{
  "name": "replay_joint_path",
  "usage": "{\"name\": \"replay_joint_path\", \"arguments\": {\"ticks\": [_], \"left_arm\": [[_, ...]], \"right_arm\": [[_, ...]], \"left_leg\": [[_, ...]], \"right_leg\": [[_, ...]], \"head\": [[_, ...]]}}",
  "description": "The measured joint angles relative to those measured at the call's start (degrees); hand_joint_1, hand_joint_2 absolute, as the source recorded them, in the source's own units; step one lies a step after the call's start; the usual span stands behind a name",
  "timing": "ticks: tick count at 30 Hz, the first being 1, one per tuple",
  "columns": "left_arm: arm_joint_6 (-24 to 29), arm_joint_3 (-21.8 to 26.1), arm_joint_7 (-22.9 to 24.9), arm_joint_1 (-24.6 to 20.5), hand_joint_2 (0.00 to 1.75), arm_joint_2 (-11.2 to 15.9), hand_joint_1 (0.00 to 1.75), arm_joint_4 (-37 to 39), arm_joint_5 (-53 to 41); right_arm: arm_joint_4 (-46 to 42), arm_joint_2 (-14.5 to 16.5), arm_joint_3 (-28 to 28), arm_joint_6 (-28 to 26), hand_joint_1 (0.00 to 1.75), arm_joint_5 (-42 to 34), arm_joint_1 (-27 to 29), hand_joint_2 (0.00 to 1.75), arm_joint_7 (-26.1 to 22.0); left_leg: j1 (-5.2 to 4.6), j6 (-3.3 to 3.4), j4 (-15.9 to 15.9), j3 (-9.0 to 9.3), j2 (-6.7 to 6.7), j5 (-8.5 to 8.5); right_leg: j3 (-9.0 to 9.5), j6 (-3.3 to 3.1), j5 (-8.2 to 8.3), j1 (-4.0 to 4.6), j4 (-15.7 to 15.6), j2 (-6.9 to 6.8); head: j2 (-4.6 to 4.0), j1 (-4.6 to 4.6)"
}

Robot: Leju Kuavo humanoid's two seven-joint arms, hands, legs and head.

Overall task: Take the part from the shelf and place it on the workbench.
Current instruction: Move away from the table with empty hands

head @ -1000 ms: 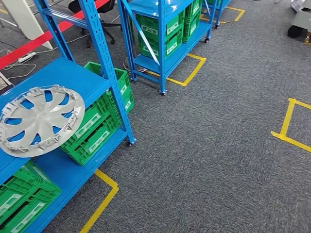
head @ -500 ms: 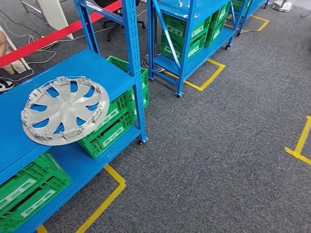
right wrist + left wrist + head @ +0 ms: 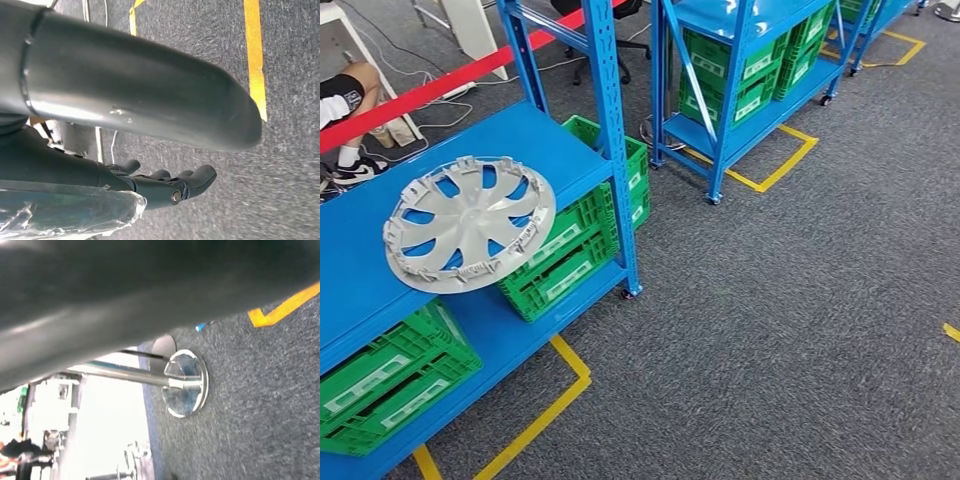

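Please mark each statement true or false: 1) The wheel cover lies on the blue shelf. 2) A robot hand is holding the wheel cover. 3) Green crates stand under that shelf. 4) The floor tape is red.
1) True: the silver wheel cover lies flat on the blue shelf.
2) False: nothing touches it; the right hand hangs over the carpet, holding nothing.
3) True: green crates stand on the lower level.
4) False: the floor tape is yellow.

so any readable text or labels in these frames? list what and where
None can be read.
White labels on the green crates under the hubcap: too small and blurred.
White labels on the crates of the far shelf: too small.
White mark on the seated person's black shorts: illegible.
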Motion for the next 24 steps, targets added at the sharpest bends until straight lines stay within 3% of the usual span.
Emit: {"name": "replay_joint_path", "arguments": {"ticks": [1,2,3,5,7,9,10,12,14,15,16,17,18,19,21,23,24], "left_arm": [[0.09,-0.49,0.31,0.1,0.0,0.18,0.0,-0.28,0.62],[0.18,-0.88,0.52,0.2,0.0,0.33,0.0,-0.5,1.17],[0.25,-1.24,0.72,0.27,0.0,0.48,0.0,-0.68,1.75],[0.51,-1.98,1.07,0.23,0.0,0.77,0.0,-0.92,3.02],[0.88,-2.75,1.43,-0.1,0.0,0.98,0.0,-1.06,4.2],[1.16,-3.52,1.65,-0.3,0.0,1.04,0.0,-1.12,5.04],[1.24,-3.85,1.68,-0.26,0.0,1.03,0.0,-1.13,5.29],[1.27,-4.33,1.69,-0.29,0.0,1.07,0.0,-1.14,5.55],[1.29,-4.65,1.69,-0.43,0.0,1.14,0.0,-1.15,5.66],[1.3,-4.83,1.69,-0.47,0.0,1.17,0.0,-1.15,5.74],[1.33,-5.03,1.69,-0.48,0.0,1.17,0.0,-1.15,5.9],[1.43,-5.25,1.7,-0.51,0.0,1.18,0.0,-1.15,6.18],[1.58,-5.48,1.71,-0.59,0.0,1.18,0.0,-1.15,6.53],[1.78,-5.71,1.71,-0.72,0.0,1.19,0.0,-1.15,6.88],[2.15,-6.15,1.72,-1.1,0.0,1.26,0.0,-1.15,7.44],[2.45,-6.55,1.74,-1.35,0.0,1.38,0.0,-1.15,7.78],[2.56,-6.74,1.77,-1.37,0.0,1.42,0.0,-1.14,8.0]], "right_arm": [[0.15,0.0,0.46,-0.17,0.0,-0.26,-0.19,0.0,-0.08],[0.32,0.01,0.88,-0.35,0.0,-0.46,-0.4,0.0,-0.17],[0.49,0.02,1.27,-0.53,0.0,-0.58,-0.63,0.0,-0.26],[0.86,0.11,2.11,-0.89,0.0,-0.64,-1.17,0.0,-0.39],[1.28,0.26,3.08,-1.21,0.0,-0.63,-1.74,0.0,-0.4],[1.66,0.39,3.92,-1.43,0.0,-0.65,-2.32,0.0,-0.38],[1.82,0.43,4.22,-1.46,0.0,-0.66,-2.61,0.0,-0.38],[2.08,0.5,4.68,-1.53,0.0,-0.67,-2.97,0.0,-0.37],[2.42,0.55,5.05,-1.58,0.0,-0.67,-3.07,0.0,-0.36],[2.6,0.58,5.24,-1.58,0.0,-0.66,-3.07,0.0,-0.34],[2.79,0.62,5.43,-1.57,0.0,-0.65,-3.1,0.0,-0.33],[2.99,0.66,5.68,-1.56,0.0,-0.63,-3.17,0.0,-0.32],[3.26,0.7,5.97,-1.55,0.0,-0.62,-3.29,0.0,-0.33],[3.56,0.76,6.28,-1.55,0.0,-0.61,-3.45,0.0,-0.37],[4.21,1.02,6.9,-1.52,0.0,-0.61,-3.81,0.0,-0.46],[4.75,1.35,7.48,-1.47,0.0,-0.6,-4.18,0.0,-0.65],[5.02,1.48,7.72,-1.45,0.0,-0.57,-4.38,0.0,-0.81]], "left_leg": [[0.01,-0.02,1.93,-1.05,0.08,-0.19],[0.0,0.06,1.76,-1.06,0.14,0.77],[-0.02,0.26,-0.6,0.05,0.33,2.62],[-0.36,0.99,-8.31,3.9,2.33,6.23],[-0.8,1.69,-13.18,6.19,4.2,7.35],[-0.94,2.13,-13.98,6.26,3.72,7.35],[-0.83,2.38,-14.27,6.31,3.22,7.6],[-0.51,2.91,-14.86,6.41,2.24,8.14],[-0.37,3.18,-15.0,6.38,1.21,8.33],[-0.38,3.22,-14.98,6.35,0.64,8.32],[-0.39,3.22,-14.96,6.39,0.04,8.31],[-0.36,3.18,-14.94,6.46,-0.6,8.26],[-0.31,3.08,-14.91,6.59,-1.29,8.2],[-0.25,2.91,-14.84,6.74,-2.0,8.09],[-0.32,2.34,-14.49,6.75,-3.32,7.77],[-0.34,1.71,-14.21,6.36,-4.46,7.71],[-0.21,1.43,-14.14,6.19,-5.04,7.78]], "right_leg": [[-0.01,-0.05,-0.1,0.05,0.0,-0.47],[-0.01,-0.08,-0.21,0.11,0.01,-0.92],[0.06,-0.08,-0.36,0.17,0.0,-1.37],[0.42,0.08,-0.75,0.42,0.04,-2.22],[0.79,0.53,-1.15,0.71,0.08,-3.12],[1.26,1.08,-1.32,0.82,-0.09,-4.18],[1.42,1.36,-1.52,0.77,-0.01,-4.15],[0.54,1.88,-3.39,0.66,2.51,-2.31],[-2.88,2.2,-6.99,0.46,9.41,-0.15],[-4.8,2.32,-8.38,0.39,13.13,0.18],[-6.2,2.43,-8.77,0.33,15.5,0.3],[-6.72,2.52,-8.01,0.27,15.89,0.37],[-6.1,2.63,-6.09,0.14,13.87,0.53],[-4.63,2.75,-3.59,-0.09,10.13,1.13],[-1.55,2.85,-0.56,-0.57,3.03,3.57],[-0.31,2.38,-0.46,-0.62,0.74,4.72],[-0.15,1.91,-0.41,-0.53,0.64,4.17]], "head": [[0.0,-0.02],[0.0,-0.02],[0.0,-0.02],[0.0,-0.01],[0.0,-0.01],[0.0,-0.05],[0.0,-0.03],[0.0,0.17],[0.0,0.39],[0.0,0.42],[0.0,0.42],[0.0,0.42],[0.0,0.42],[0.0,0.42],[0.0,0.43],[0.0,0.42],[0.0,0.4]]}}
